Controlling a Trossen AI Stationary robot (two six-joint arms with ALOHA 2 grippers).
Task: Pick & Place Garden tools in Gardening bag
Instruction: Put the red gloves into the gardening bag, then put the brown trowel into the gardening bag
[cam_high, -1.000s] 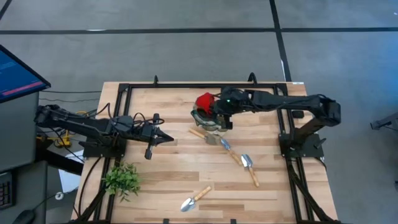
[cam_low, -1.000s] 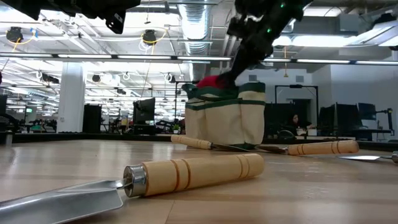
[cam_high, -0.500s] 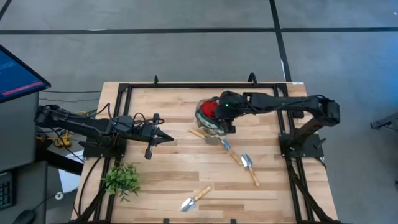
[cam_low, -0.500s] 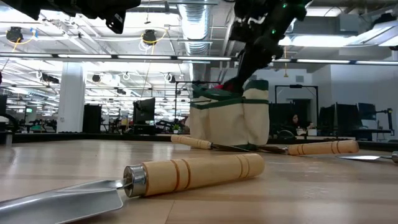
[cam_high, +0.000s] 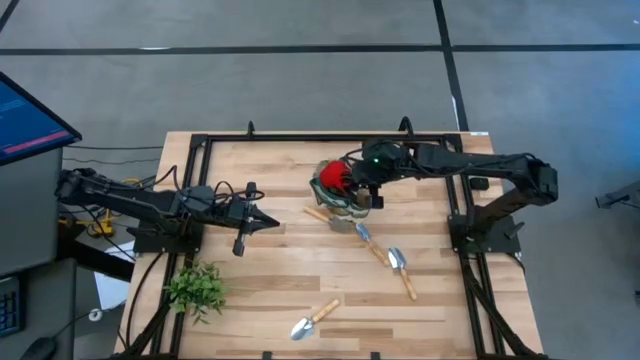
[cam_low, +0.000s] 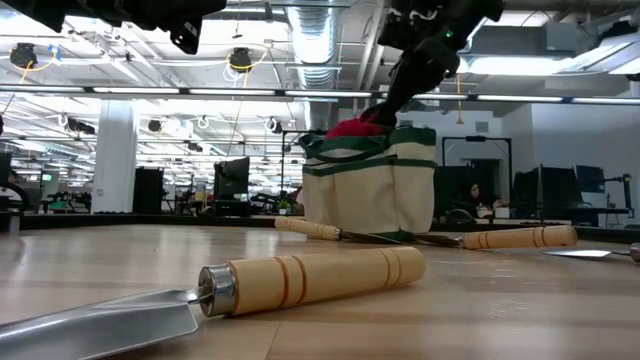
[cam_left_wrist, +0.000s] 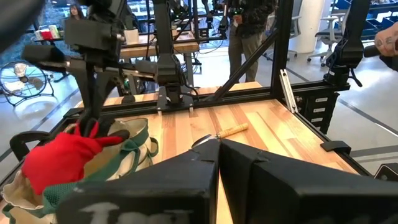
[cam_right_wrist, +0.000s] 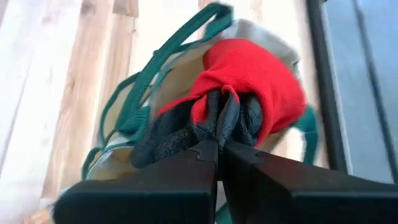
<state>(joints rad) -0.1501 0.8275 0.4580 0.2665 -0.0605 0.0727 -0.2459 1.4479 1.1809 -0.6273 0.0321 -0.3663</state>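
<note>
Red-and-black fabric glove (cam_right_wrist: 249, 87) sits pinched in my right gripper (cam_right_wrist: 217, 144) jaws over the round beige gardening bag (cam_low: 372, 190); my left gripper (cam_high: 268, 222) jaws are together.

bag interior (cam_right_wrist: 180, 93): mostly hidden by the red-and-black glove (cam_right_wrist: 249, 87)
nearest trowel (cam_low: 200, 295): blade cut off at the low view's edge
right fingers (cam_right_wrist: 217, 180): tips buried in glove
</note>
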